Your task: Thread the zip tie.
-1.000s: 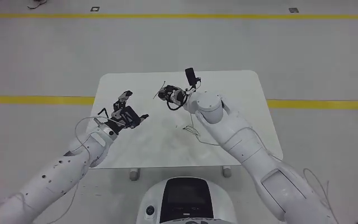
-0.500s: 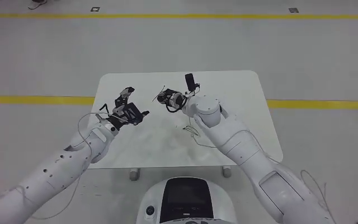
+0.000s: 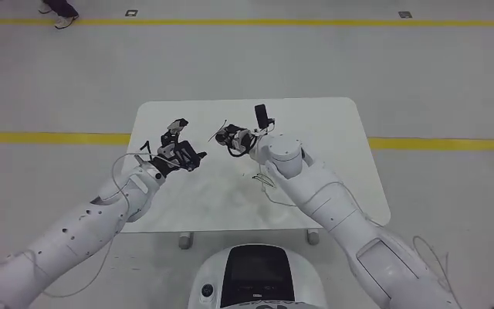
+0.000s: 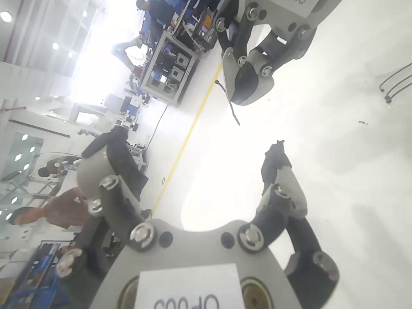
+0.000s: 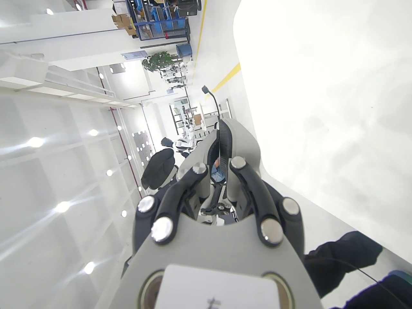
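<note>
- Gap between grippers: left gripper (image 3: 191,141) and right gripper (image 3: 222,136) face each other above the desk (image 3: 332,127), near but apart. The zip tie (image 3: 218,129) clamped in the right gripper juts into this gap.
- Left gripper mouth: fingers spread wide, with an open passage between them that faces the zip tie's free end.
- Desk surface: bare white beneath both grippers, out to the far edge.
- Obstacle: loose zip ties (image 3: 262,179), flat on the desk just beside the right arm.
</note>
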`<action>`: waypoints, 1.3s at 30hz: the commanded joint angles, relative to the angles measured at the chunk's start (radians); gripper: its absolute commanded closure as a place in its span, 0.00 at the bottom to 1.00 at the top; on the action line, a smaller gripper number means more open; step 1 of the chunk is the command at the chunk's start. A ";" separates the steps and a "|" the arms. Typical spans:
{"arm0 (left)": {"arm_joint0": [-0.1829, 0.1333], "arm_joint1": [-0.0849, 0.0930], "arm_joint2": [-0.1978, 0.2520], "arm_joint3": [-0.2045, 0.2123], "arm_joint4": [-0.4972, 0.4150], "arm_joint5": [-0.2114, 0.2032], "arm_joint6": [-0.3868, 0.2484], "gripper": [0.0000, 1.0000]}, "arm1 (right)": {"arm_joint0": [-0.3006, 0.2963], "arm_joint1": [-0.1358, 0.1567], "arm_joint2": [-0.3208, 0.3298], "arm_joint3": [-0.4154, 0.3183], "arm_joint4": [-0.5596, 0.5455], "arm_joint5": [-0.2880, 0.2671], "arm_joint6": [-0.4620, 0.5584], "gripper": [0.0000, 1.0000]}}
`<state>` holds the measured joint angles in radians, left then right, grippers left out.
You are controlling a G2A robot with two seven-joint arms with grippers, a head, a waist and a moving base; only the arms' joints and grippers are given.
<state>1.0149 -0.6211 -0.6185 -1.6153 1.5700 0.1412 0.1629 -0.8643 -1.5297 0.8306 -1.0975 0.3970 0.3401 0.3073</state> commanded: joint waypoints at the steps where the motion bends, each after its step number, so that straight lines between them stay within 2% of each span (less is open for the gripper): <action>1: -0.024 0.003 0.030 0.002 0.000 0.008 -0.001 0.00 | 0.001 -0.002 -0.005 0.006 0.008 0.000 -0.002 1.00; 2: -0.035 0.004 0.044 0.004 0.000 0.011 -0.005 0.00 | 0.002 -0.003 -0.008 0.009 0.016 0.000 -0.001 1.00; 4: -0.077 0.010 0.090 0.009 0.000 0.008 0.014 0.00 | 0.005 -0.005 -0.013 0.015 0.035 0.000 0.007 1.00; 5: -0.085 0.011 0.098 0.013 0.000 0.008 0.016 0.00 | 0.005 -0.005 -0.013 0.015 0.035 0.000 0.007 1.00; 12: -0.084 0.009 0.096 0.014 0.000 0.005 0.017 0.00 | -0.007 -0.005 -0.012 0.004 0.030 -0.004 0.003 1.00; 17: -0.102 0.006 0.115 0.025 0.000 0.012 0.018 0.00 | -0.020 -0.004 -0.009 -0.010 0.035 0.000 0.003 1.00; 26: -0.099 0.003 0.112 0.026 0.000 0.013 0.014 0.00 | -0.036 -0.003 -0.005 -0.029 0.028 -0.011 -0.007 1.00; 31: -0.119 0.006 0.142 0.030 0.000 0.013 0.016 0.00 | -0.043 -0.003 0.006 -0.049 0.013 0.000 -0.012 1.00; 32: -0.124 0.007 0.149 0.031 0.000 0.015 0.017 0.07 | -0.043 -0.003 0.007 -0.050 0.012 0.000 -0.012 1.00; 33: -0.131 0.008 0.159 0.032 0.000 0.018 0.018 0.20 | -0.044 -0.003 0.008 -0.050 0.010 0.000 -0.011 1.00; 34: -0.136 0.009 0.167 0.033 0.000 0.020 0.019 0.42 | -0.044 -0.004 0.008 -0.051 0.009 0.000 -0.011 1.00; 36: -0.146 0.011 0.181 0.035 0.000 0.024 0.020 0.54 | -0.043 -0.004 0.008 -0.050 0.008 0.000 -0.009 1.00; 38: -0.159 0.013 0.198 0.038 0.000 0.030 0.020 0.56 | -0.042 -0.005 0.008 -0.049 0.005 0.000 -0.011 1.00; 39: -0.163 0.014 0.205 0.038 0.000 0.033 0.019 0.61 | -0.041 -0.006 0.008 -0.048 0.004 0.000 -0.011 1.00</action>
<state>0.8560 -0.6077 -0.4207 -1.5778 1.5700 0.1711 0.1826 -0.9062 -1.5349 0.8390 -1.1463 0.4020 0.3400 0.2968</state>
